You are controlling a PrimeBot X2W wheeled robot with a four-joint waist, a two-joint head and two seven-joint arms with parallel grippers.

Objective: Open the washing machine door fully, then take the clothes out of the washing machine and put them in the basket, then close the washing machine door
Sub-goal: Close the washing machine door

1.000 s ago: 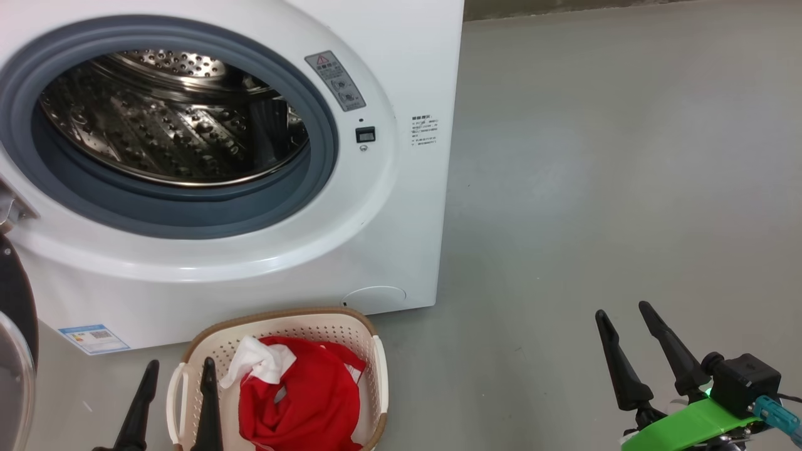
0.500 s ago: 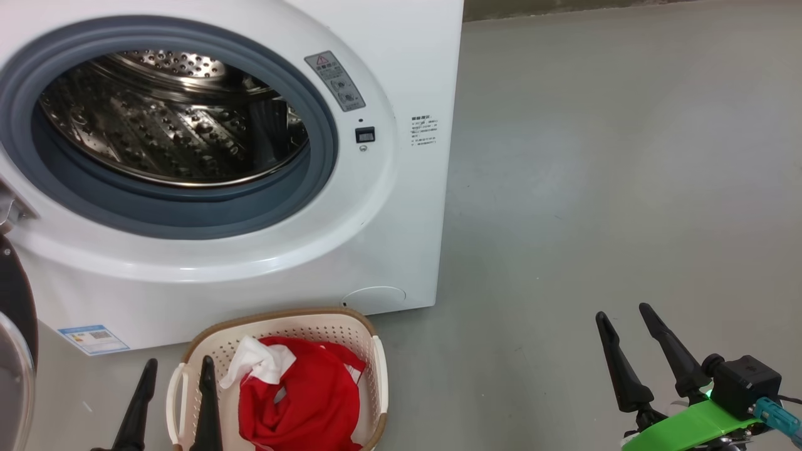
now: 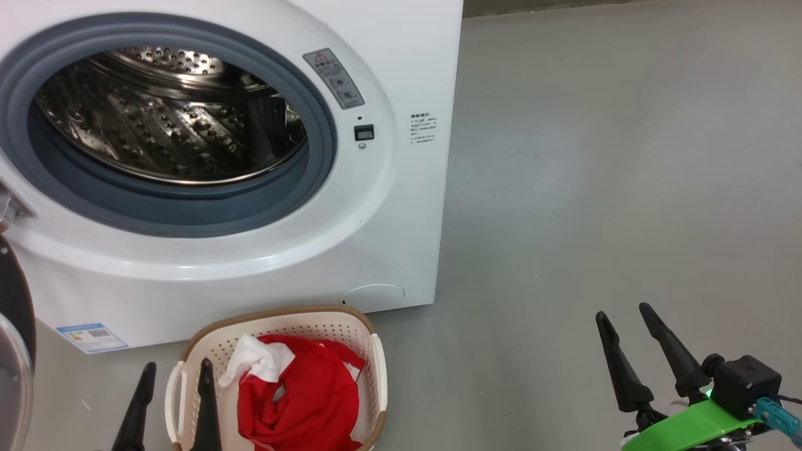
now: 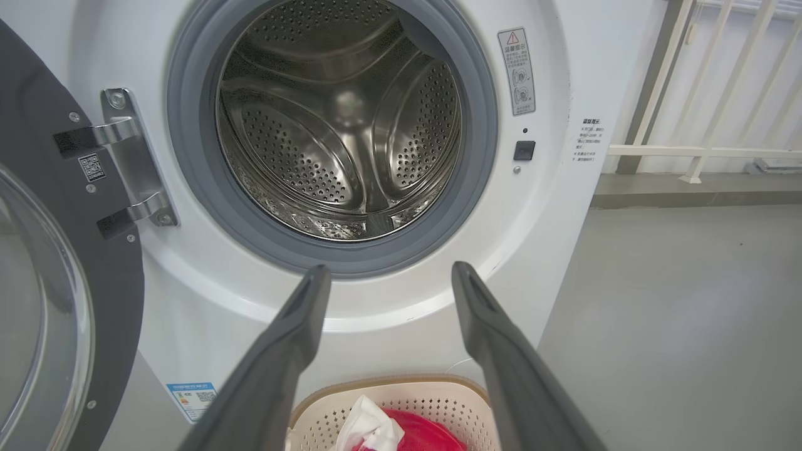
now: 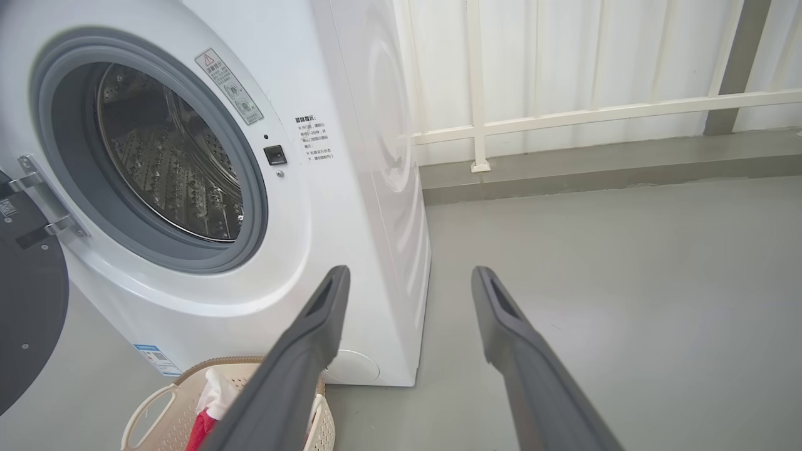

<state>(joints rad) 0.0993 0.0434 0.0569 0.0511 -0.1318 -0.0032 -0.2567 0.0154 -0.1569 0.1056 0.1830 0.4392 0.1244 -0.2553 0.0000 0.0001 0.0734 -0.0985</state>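
While door open, clothes in basket

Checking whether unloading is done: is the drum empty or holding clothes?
Empty, as far as visible: the drum shows bare perforated steel from front to back, and the red clothes lie in the basket.

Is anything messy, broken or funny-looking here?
Nothing stands out. The red and white fabric clothes lie inside the cream perforated plastic basket, the steel drum of the big white washing machine is empty, and its black-rimmed round glass door stands open.
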